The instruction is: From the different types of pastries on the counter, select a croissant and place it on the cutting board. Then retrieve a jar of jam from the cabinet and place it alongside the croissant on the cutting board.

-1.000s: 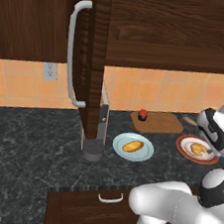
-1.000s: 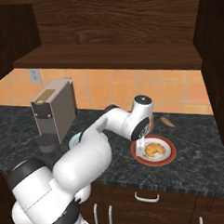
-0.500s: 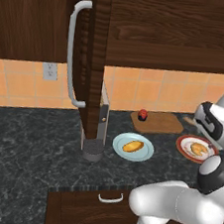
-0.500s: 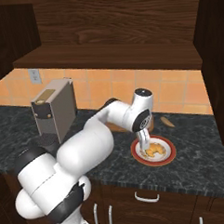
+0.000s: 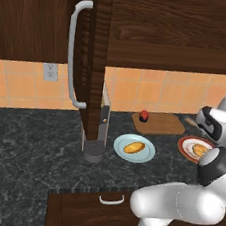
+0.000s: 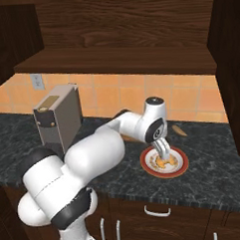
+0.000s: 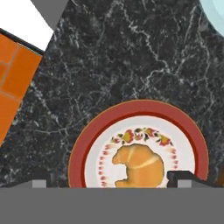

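Looking down: the claw hangs right over the croissant, not touching it yet.
Claw: its two dark tips are apart, one at each side of the croissant in the hand view, with nothing held between them.
Croissant: it lies in the middle of the round red-rimmed plate, curved and golden brown. In the left base view it sits at about 3 o'clock from the light blue plate.
Red-rimmed plate: it rests on the dark counter, and has small flowers painted round its white middle.
Oval pastry: it lies on the light blue plate, well apart from the croissant.
Cutting board: it lies flat by the orange tile wall, at about 11 o'clock from the red-rimmed plate.
Small red thing: it stands upright on the left end of the cutting board.
Cabinet: its door stands open, edge on, with the long grey handle at its left side.
Coffee machine: a grey box stands on the counter at about 9 o'clock from the arm.
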{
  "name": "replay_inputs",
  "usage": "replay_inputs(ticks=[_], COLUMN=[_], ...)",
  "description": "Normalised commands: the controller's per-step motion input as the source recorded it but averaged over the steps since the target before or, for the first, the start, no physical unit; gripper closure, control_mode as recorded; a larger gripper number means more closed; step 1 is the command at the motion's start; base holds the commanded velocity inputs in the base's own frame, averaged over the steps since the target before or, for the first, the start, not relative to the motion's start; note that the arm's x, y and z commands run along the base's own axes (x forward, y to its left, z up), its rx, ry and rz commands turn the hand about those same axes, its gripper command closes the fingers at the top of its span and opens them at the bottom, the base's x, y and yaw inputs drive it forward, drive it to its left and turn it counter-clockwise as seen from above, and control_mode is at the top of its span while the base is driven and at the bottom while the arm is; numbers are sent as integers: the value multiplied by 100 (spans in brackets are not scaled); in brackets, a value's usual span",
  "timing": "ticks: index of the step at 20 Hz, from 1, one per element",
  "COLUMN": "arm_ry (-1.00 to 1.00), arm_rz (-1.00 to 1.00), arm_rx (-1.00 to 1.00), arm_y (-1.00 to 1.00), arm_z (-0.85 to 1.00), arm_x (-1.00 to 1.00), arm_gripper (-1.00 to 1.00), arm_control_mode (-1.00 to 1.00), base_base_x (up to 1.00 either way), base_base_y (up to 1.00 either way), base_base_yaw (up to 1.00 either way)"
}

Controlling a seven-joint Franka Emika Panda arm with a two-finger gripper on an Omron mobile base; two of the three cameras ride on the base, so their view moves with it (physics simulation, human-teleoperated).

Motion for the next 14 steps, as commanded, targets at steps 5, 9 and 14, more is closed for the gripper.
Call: replay_inputs(ticks=[5,9,14], arm_ry=[-8,-10,1], arm_rz=[8,2,9], arm_rx=[-4,0,0], arm_y=[-11,0,-25], arm_z=[-10,-16,-16], arm_x=[24,59,28], arm_gripper=[-100,-100,-100], arm_control_mode=[-100,-100,-100], base_base_x=[0,0,0], base_base_y=[0,0,0], base_base_yaw=[0,0,0])
